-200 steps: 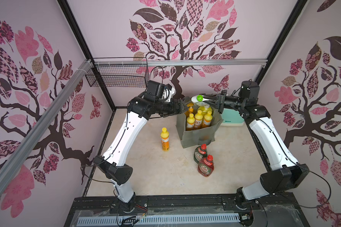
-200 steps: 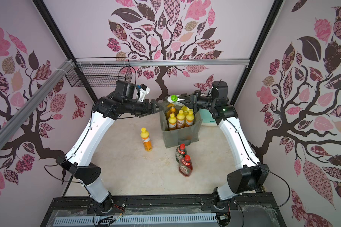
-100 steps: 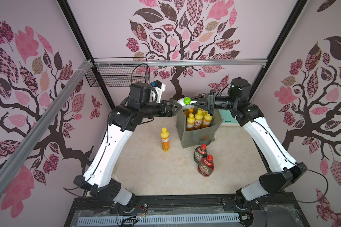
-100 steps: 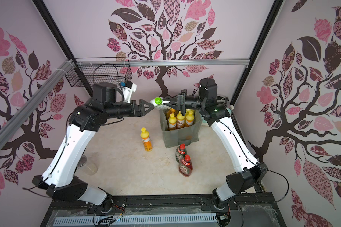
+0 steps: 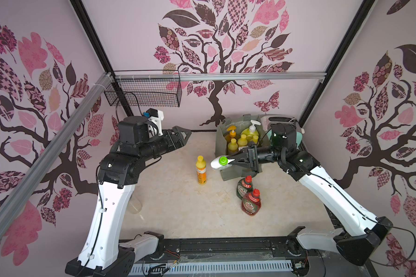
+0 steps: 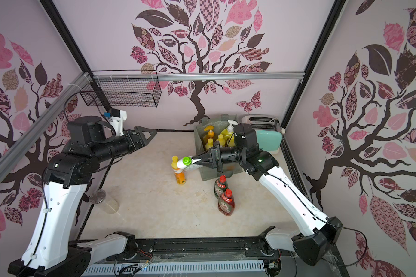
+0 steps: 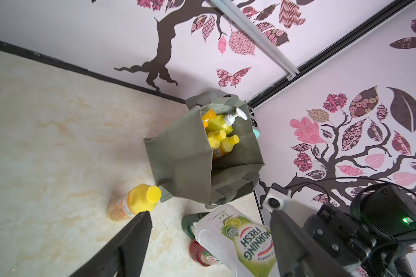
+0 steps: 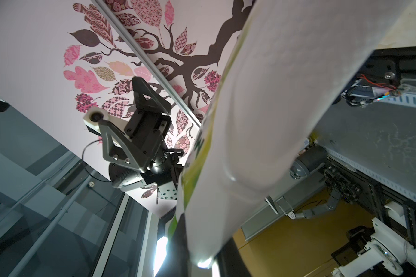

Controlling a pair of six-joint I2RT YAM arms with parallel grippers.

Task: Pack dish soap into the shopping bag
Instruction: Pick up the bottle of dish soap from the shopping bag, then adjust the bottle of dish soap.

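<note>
Your right gripper (image 5: 235,160) pinches the white bottle (image 5: 218,163) sideways; lowered so, it could snag the rim of the bag (image 5: 221,144) and slip free. Your left gripper (image 5: 186,134) stands wide and empty.

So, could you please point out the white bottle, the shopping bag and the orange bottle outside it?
white bottle (image 5: 223,161): in a top view, green cap.
shopping bag (image 7: 183,153): left wrist view, side wall.
orange bottle (image 5: 201,173): in a top view, label.

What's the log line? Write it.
right jaws: shut on white bottle | left jaws: open, empty | shopping bag: partly packed | table: orange bottle, green Fairy, red Fairy
</note>
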